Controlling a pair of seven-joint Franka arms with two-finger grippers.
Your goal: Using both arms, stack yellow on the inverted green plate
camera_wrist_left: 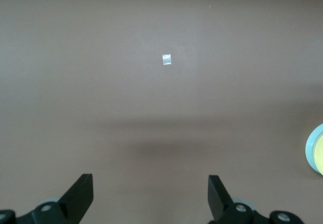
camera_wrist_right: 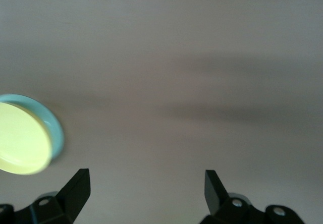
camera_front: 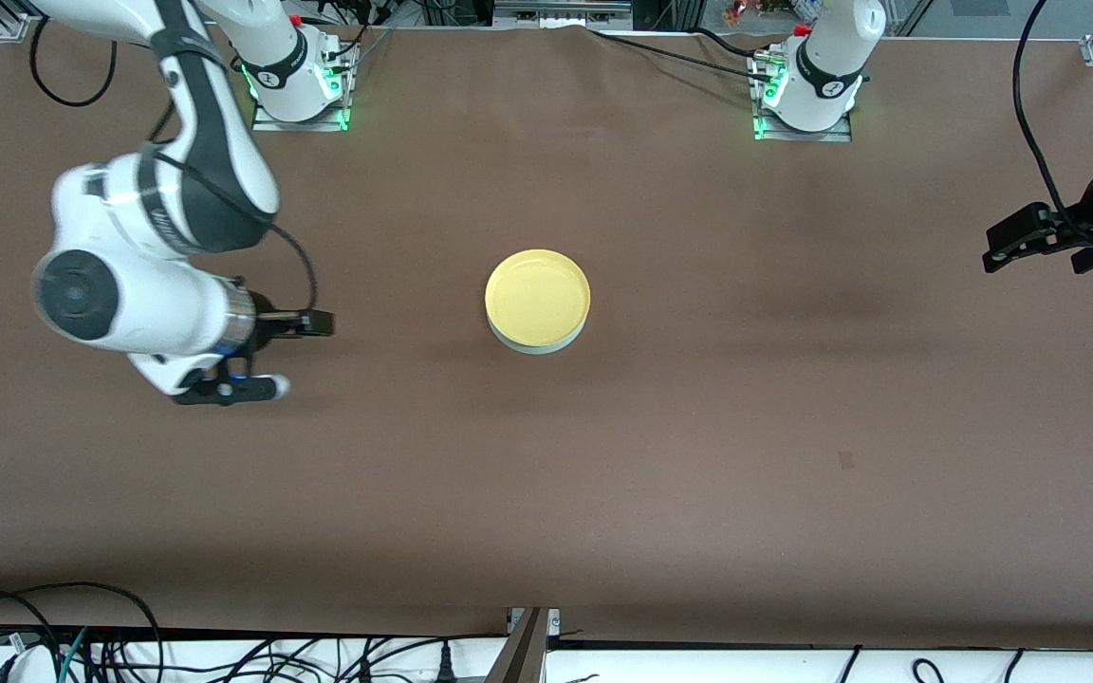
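Yellow plate [camera_front: 538, 290]: it lay face up on the green plate [camera_front: 539, 345], near the middle of the bench [camera_front: 660, 446], well clear of every edge.
Green plate: only a pale rim showed under the yellow one, on the side nearer the front camera; I judged it to be inverted, though the rim alone did not prove it.
My right end effector [camera_front: 267, 356]: it hung over bare bench toward the right arm's end, fingers [camera_wrist_right: 75, 188] spread wide and holding nothing, well apart from the stack.
My left end effector [camera_front: 1030, 242]: it hung near the bench edge at the left arm's end, fingers [camera_wrist_left: 81, 196] likewise spread and empty.
Done: the stacking looked complete, the yellow plate sitting nearly centred on the green.
Left: nothing but parking the right arm, by my reckoning.
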